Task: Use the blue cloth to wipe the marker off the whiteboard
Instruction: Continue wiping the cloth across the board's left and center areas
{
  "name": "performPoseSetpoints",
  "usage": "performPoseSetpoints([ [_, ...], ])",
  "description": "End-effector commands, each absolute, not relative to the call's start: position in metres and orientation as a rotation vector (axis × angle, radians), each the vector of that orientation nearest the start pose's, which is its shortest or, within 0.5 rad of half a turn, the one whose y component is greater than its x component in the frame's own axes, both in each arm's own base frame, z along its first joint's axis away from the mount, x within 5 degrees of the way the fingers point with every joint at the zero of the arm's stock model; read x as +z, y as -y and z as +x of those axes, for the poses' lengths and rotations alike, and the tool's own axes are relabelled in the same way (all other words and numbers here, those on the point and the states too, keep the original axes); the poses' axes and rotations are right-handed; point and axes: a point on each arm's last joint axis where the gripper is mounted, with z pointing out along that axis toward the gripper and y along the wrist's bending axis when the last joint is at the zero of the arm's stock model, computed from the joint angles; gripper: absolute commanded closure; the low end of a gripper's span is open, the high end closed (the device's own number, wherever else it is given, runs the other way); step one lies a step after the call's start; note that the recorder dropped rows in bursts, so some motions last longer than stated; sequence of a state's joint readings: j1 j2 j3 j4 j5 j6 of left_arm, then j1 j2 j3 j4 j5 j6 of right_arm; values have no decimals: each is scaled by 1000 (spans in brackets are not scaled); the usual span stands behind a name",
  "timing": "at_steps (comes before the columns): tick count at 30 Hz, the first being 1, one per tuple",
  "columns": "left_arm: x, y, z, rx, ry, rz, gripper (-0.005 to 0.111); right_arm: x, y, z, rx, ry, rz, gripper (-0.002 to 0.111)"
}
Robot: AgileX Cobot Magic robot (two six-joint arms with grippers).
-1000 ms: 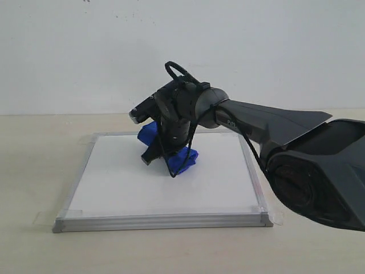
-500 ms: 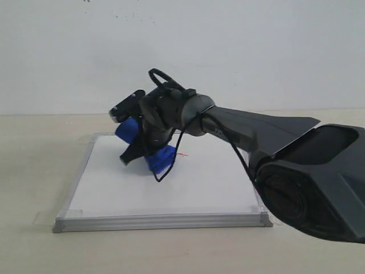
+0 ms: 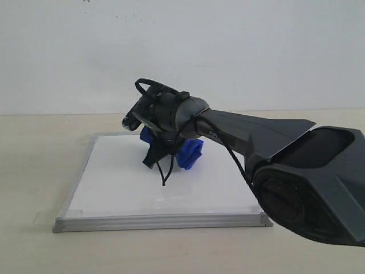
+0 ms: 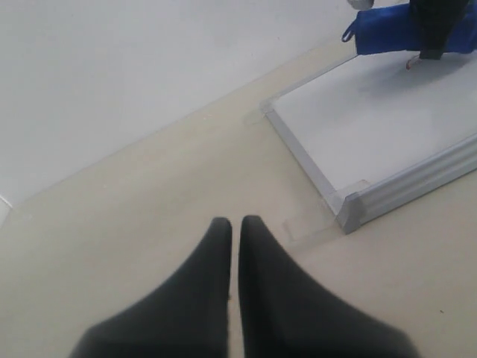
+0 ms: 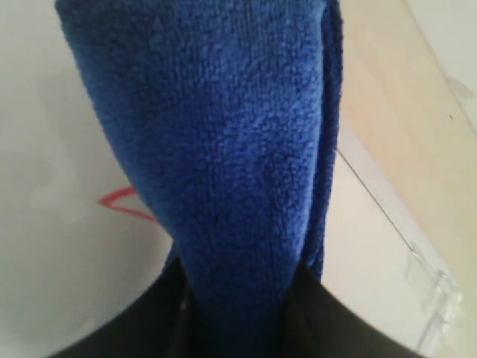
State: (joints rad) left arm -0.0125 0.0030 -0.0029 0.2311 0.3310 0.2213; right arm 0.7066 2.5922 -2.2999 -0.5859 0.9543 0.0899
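right gripper (image 3: 163,150): clamped on blue cloth (image 3: 190,153)
blue cloth: held on whiteboard (image 3: 114,188), far middle
marker (image 5: 121,202): red trace beside cloth
left gripper (image 4: 235,228): jaws together, over table (image 4: 149,194)

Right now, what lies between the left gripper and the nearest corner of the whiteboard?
In the left wrist view, only bare tabletop and a clear tape tab separate the left gripper from the whiteboard corner.

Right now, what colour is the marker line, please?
The marker is red, clearest in the right wrist view.
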Motion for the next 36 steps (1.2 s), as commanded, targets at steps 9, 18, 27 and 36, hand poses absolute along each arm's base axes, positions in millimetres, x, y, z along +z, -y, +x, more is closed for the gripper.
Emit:
performPoseSetpoints([
  [9,184,-6,54,375,-1784,358,103,137,-349,437,-45,-2346,-937,109],
  [18,184,-6,54,375,-1784,358,103,141,-344,445,-83,-2321,-766,109],
  [27,184,-6,54,375,-1784,358,103,120,-315,459,-113,-2465,-643,109],
  [36,184,-6,54,375,-1784,358,103,109,-347,447,229,-2443,-727,109],
])
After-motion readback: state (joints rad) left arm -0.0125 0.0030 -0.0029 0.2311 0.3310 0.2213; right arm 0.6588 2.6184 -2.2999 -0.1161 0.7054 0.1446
